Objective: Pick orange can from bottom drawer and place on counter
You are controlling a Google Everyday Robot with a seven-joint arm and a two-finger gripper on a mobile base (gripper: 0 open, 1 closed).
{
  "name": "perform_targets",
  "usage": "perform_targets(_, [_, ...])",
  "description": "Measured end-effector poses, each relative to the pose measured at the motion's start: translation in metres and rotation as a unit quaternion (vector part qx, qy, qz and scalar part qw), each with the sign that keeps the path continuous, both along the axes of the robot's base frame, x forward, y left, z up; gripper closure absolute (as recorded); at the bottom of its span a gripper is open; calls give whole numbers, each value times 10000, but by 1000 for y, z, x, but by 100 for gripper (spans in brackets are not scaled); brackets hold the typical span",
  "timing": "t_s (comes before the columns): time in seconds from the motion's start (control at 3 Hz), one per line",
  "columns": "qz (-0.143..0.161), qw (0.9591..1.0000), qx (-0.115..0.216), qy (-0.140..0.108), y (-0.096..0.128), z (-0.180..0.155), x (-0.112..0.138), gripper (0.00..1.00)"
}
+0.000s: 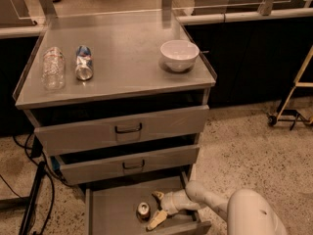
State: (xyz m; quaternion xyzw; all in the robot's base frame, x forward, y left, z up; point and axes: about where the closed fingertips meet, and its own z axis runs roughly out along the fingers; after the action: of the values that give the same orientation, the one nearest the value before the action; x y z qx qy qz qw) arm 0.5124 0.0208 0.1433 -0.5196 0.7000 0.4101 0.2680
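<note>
The orange can [143, 211] stands upright on the metal floor of the open bottom drawer [107, 214], silver top showing. My gripper [155, 208] reaches into the drawer from the right, open, with one pale finger [158, 196] behind the can and the other [156, 220] in front of it, close beside the can's right side. The white arm [210, 202] comes in from the lower right. The counter [122, 67] is the brushed-steel top above the three drawers.
On the counter lie a clear plastic bottle [53, 67] and a blue-and-silver can [83, 62] at the left, and a white bowl [179, 55] at the right. The two upper drawers [128, 129] stick out slightly. Cables [34, 195] hang at the cabinet's left.
</note>
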Motion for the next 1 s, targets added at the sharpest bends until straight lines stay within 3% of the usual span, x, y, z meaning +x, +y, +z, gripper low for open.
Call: perform_targets(1.0, [373,9992,103,-93,33,10,7,0])
